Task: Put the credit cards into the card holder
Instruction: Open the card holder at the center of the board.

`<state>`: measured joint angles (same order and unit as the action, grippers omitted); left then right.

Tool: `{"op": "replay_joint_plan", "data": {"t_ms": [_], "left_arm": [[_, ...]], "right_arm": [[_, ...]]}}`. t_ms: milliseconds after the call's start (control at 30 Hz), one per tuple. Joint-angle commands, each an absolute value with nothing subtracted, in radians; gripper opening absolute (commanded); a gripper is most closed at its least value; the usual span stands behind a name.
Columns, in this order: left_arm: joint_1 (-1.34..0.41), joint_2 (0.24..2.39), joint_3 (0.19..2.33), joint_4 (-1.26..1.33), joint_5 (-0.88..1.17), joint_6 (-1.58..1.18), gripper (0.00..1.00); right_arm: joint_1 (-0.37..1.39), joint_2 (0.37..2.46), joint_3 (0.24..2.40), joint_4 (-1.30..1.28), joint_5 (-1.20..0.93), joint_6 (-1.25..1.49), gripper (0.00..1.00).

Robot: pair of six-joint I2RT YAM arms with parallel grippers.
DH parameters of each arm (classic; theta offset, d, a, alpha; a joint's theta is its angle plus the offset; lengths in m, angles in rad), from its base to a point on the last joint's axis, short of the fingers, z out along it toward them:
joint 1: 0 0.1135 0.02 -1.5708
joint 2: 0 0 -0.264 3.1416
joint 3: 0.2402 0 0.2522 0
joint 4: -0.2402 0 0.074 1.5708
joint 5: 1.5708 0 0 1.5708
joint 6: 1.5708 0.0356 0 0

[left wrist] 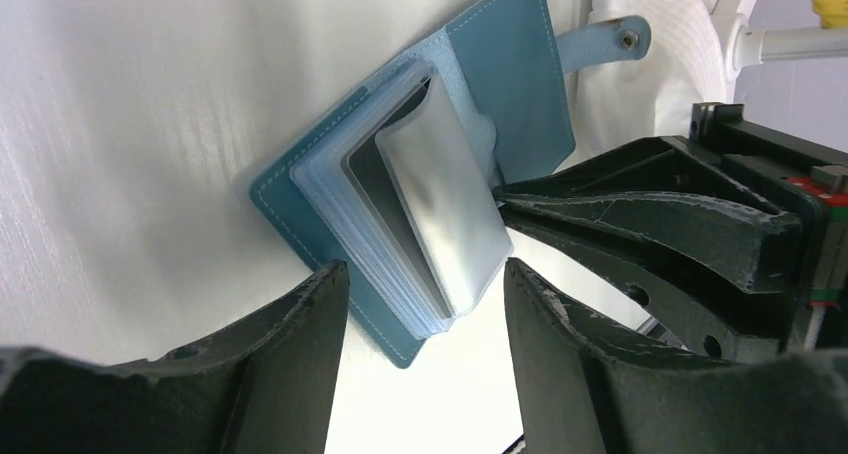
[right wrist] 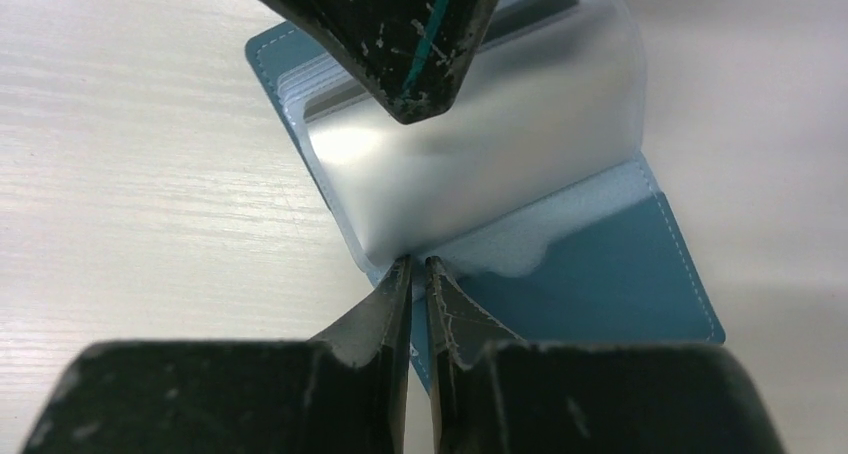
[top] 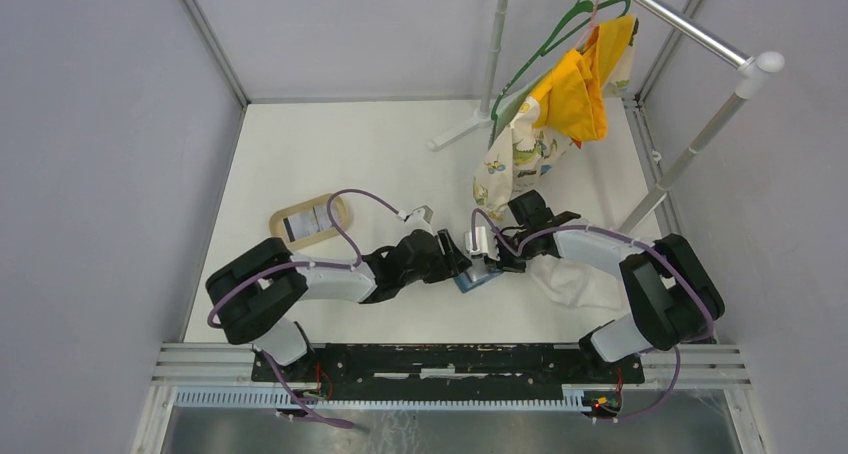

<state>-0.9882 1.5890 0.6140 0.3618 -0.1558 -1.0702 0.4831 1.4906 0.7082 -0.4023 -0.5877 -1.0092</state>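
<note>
The blue card holder [left wrist: 520,64] lies open on the white table, its clear plastic sleeves [left wrist: 440,199] fanned up. In the top view the card holder [top: 478,278] sits between both grippers. My right gripper [right wrist: 420,264] is shut on the edge of one raised sleeve [right wrist: 480,164], holding it up. My left gripper [left wrist: 425,269] stands open, with the near corner of the sleeve stack just beyond its fingertips. A grey card edge [left wrist: 365,179] shows inside a sleeve. One pale striped credit card [top: 303,224] lies in the tan tray [top: 283,214] at the left.
A white cloth [top: 575,279] lies under the right arm. A garment rack [top: 690,144] with hangers, a yellow cloth [top: 575,94] and a printed cloth [top: 510,164] stands at the back right. Grey walls close in the table on three sides.
</note>
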Motion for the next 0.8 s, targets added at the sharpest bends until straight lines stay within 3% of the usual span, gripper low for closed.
{"op": "replay_joint_plan", "data": {"t_ms": [0,367,767], "left_arm": [[-0.985,1.514,0.602,0.395,-0.187,-1.107,0.64],[-0.985,1.388,0.569,0.331,-0.196,-1.097,0.64],[-0.919,1.510,0.561,0.488,-0.053,-1.100,0.62]], "right_arm": [[0.494,1.511,0.743,-0.431,-0.658,-0.999,0.15],[0.506,1.557,0.765,-0.420,-0.695,-0.897,0.14],[0.509,1.563,0.769,-0.416,-0.681,-0.884,0.14]]}}
